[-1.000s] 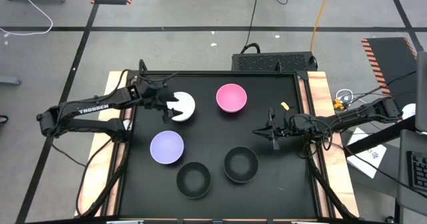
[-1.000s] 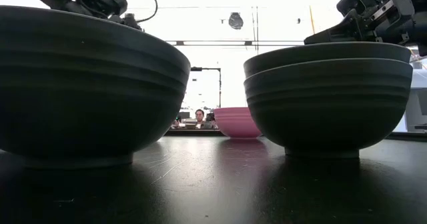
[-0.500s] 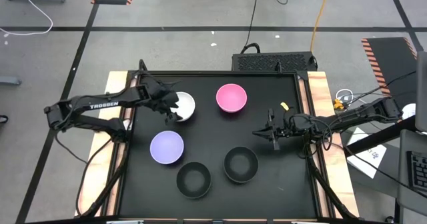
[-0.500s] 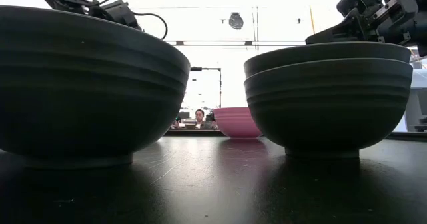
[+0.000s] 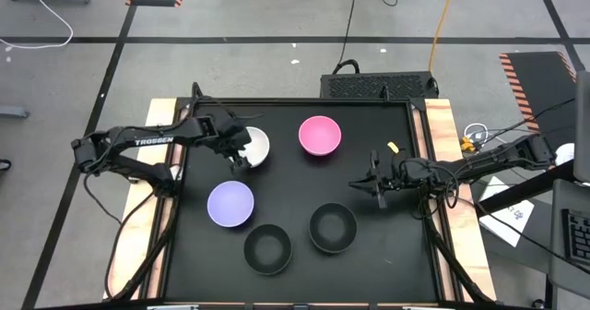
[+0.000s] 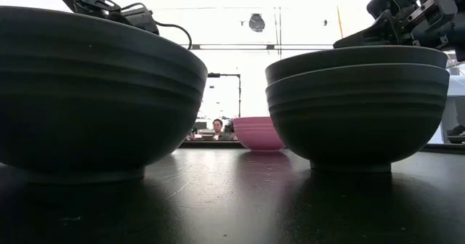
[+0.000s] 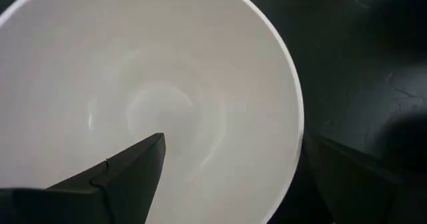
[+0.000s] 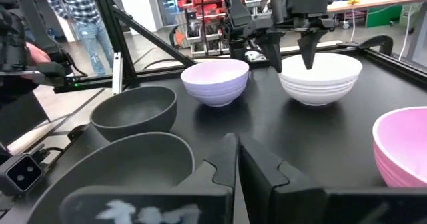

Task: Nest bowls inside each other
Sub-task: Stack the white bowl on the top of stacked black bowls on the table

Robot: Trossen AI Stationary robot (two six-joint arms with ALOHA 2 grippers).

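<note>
In the high view the white bowl (image 5: 257,145) stands far left, the pink bowl (image 5: 320,135) beside it, and the lavender bowl (image 5: 230,203) nearer. One black bowl (image 5: 267,248) stands alone. Another black bowl sits nested in a third as a stack (image 5: 333,227), the upper rim (image 6: 356,53) showing in the low view. My left gripper (image 5: 239,155) is open, pointing down over the white bowl's left rim (image 7: 293,117), with one finger (image 7: 133,164) inside and one finger (image 7: 347,171) outside, apart from it. My right gripper (image 5: 358,183) is shut and hovers right of centre, holding nothing.
All bowls but the stack's upper one rest on their bases on the black table top (image 5: 295,190), which has a raised wooden border (image 5: 433,135). Open table lies between the pink bowl and the black stack. A small yellow scrap (image 5: 393,146) lies near the far right corner. People stand beyond the table (image 8: 80,11).
My left gripper has shifted toward the table's middle, to the white bowl's left rim, and its arm has swung in behind it. The white bowl has stayed in place, and less of it shows now.
</note>
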